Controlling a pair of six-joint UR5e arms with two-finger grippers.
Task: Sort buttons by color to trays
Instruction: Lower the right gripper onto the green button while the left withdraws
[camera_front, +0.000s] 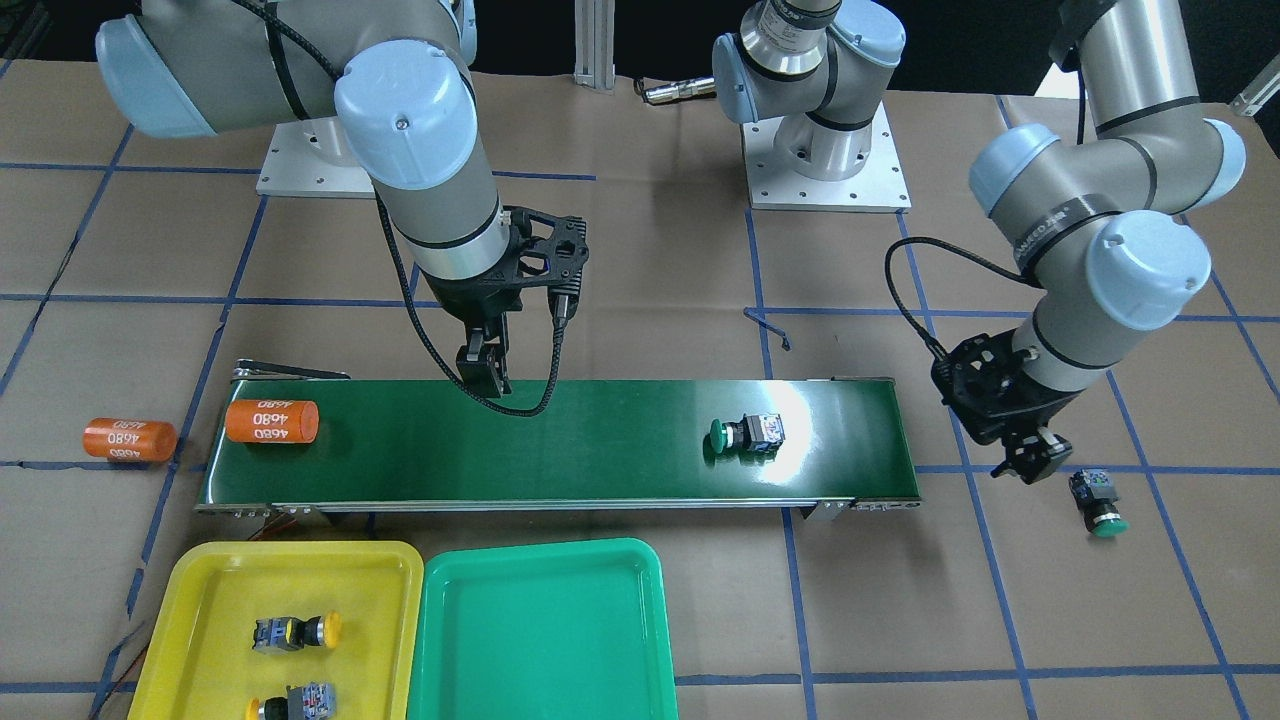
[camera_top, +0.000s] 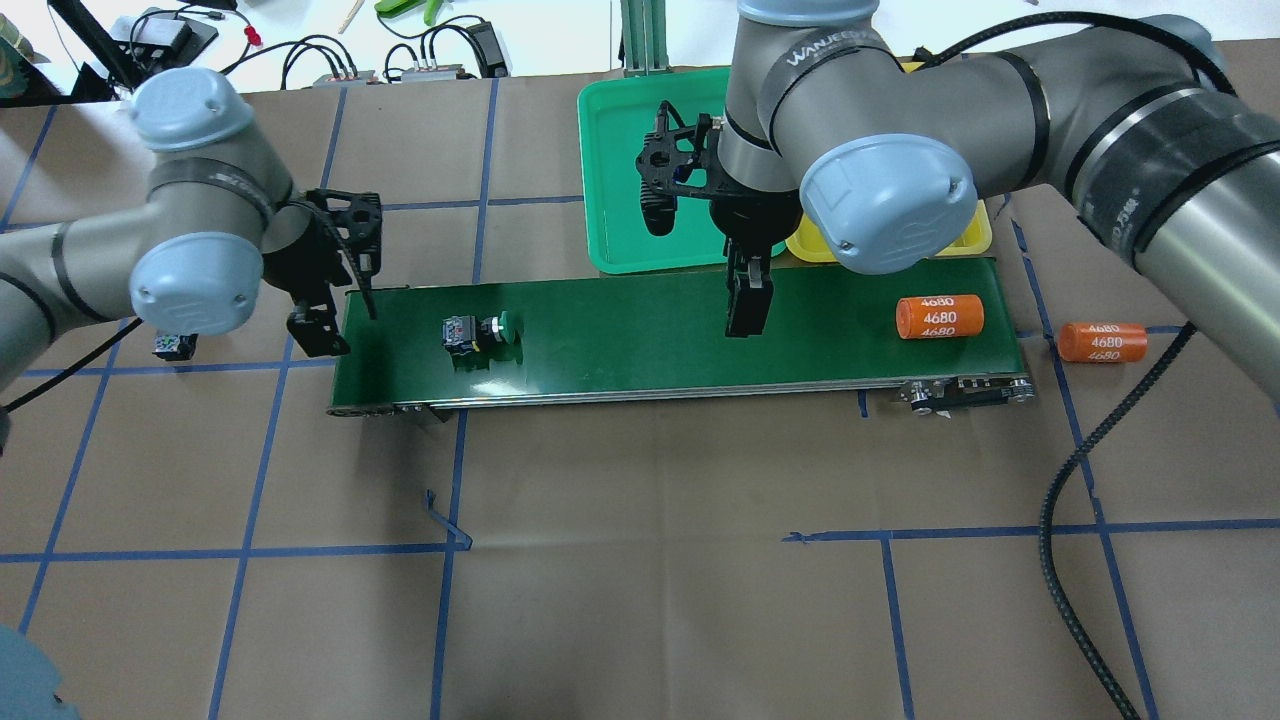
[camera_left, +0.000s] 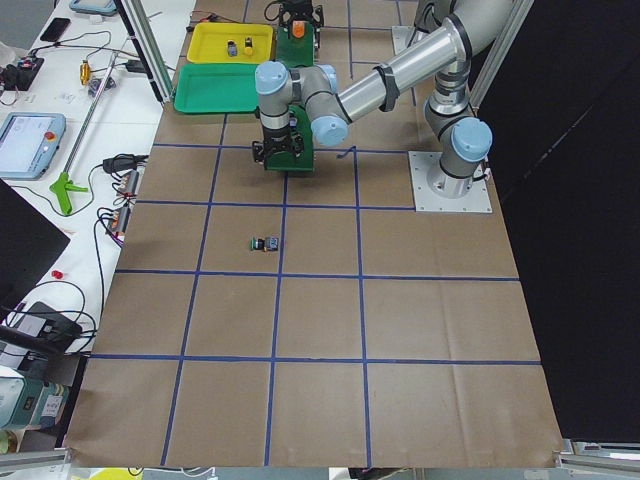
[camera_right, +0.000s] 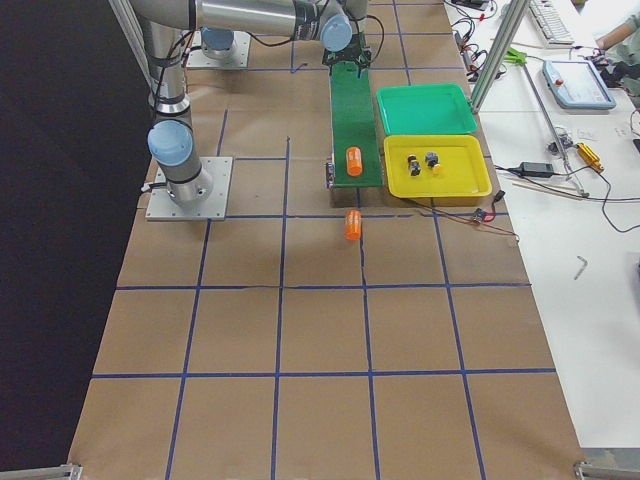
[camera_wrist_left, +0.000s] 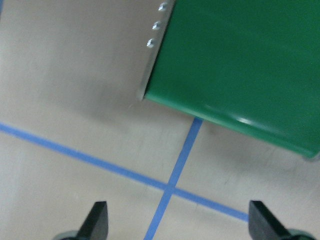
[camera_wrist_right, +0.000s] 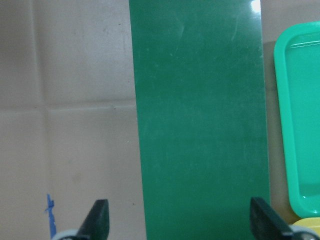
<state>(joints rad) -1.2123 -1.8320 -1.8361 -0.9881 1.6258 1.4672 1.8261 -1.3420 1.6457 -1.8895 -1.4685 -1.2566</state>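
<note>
Jaws of left gripper (camera_front: 1030, 463) and right gripper (camera_front: 487, 375): released, empty. Green button (camera_front: 745, 434) lies on the conveyor belt (camera_front: 580, 440), long axis along it, cap toward the right gripper. Left gripper is nearer; green tray (camera_front: 545, 640) is on the right gripper's side.

Two buttons (camera_front: 297, 633) lie in one tray (camera_front: 200, 590) beside the other tray (camera_front: 540, 640), a third button (camera_front: 745, 436) on the belt (camera_front: 560, 450), a fourth button (camera_front: 1098, 500) on the surface (camera_front: 900, 620).
</note>
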